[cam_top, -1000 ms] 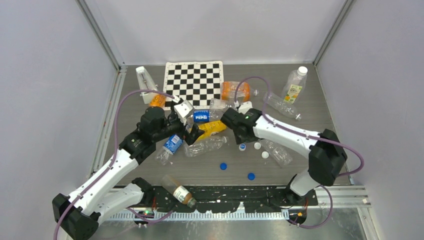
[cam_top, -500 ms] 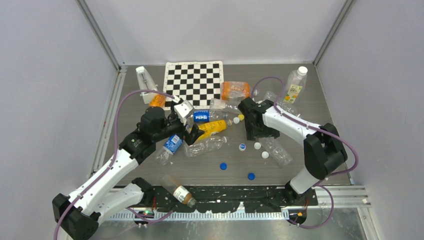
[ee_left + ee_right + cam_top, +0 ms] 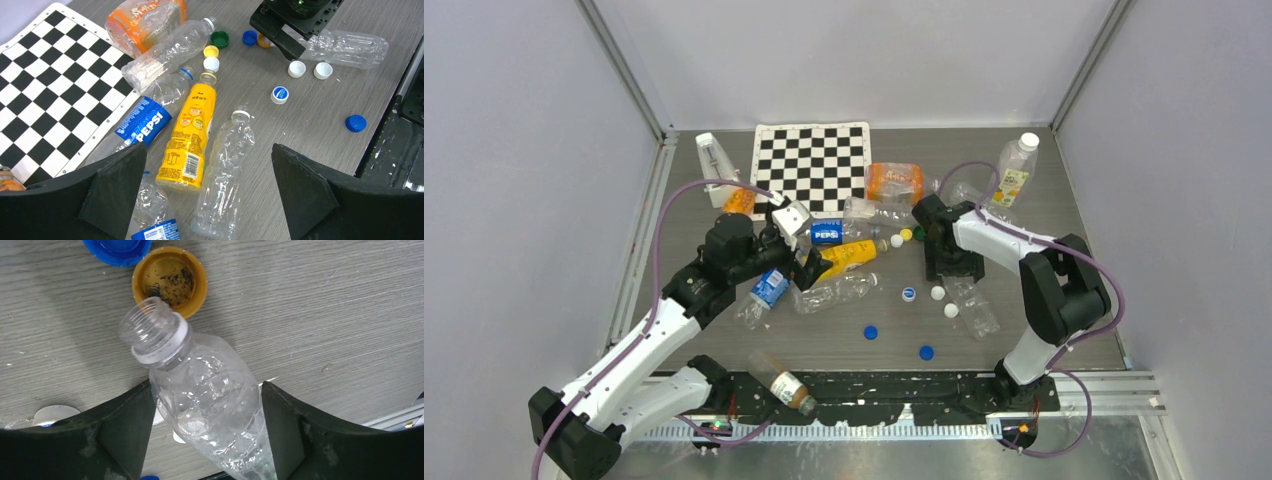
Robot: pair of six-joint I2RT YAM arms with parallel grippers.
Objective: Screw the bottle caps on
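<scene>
Two blue caps (image 3: 870, 332) lie loose near the front of the desk (image 3: 824, 340), at about 6 o'clock. A brown-tinted bottle (image 3: 781, 380) lies on its side at 7 o'clock by the arm rail.

Just beyond the blue caps sit three white caps (image 3: 938, 292), one printed blue. Beside them, at 4 o'clock, lies a clear bottle (image 3: 974, 308). The right hand (image 3: 207, 390) is down over this bottle's neck end and hides it from above. Only its own camera shows the open, capless neck, with the fingers (image 3: 120, 430) apart on either side, close against the walls. Whether they squeeze the bottle I cannot tell. That camera also shows an orange cap (image 3: 170, 282) lying open side up just past the neck, and a third blue cap (image 3: 117, 247) beyond it.

At 9 o'clock the left hand (image 3: 207, 150) hovers with its fingers spread wide and nothing between them. Below it lie a yellow-label bottle (image 3: 190, 135) and a crushed bottle (image 3: 222, 170). Its camera picks out a green cap (image 3: 219, 38), a yellow cap (image 3: 211, 51) and one more white one in a row by the yellow-label bottle's mouth. A Pepsi bottle (image 3: 145, 125) lies alongside.

Farther back are an orange bottle (image 3: 894, 180) and a checkerboard mat (image 3: 812, 165) at 12 o'clock. Only the overhead view shows an upright bottle (image 3: 1012, 172) at 2 o'clock, with its cap on.
</scene>
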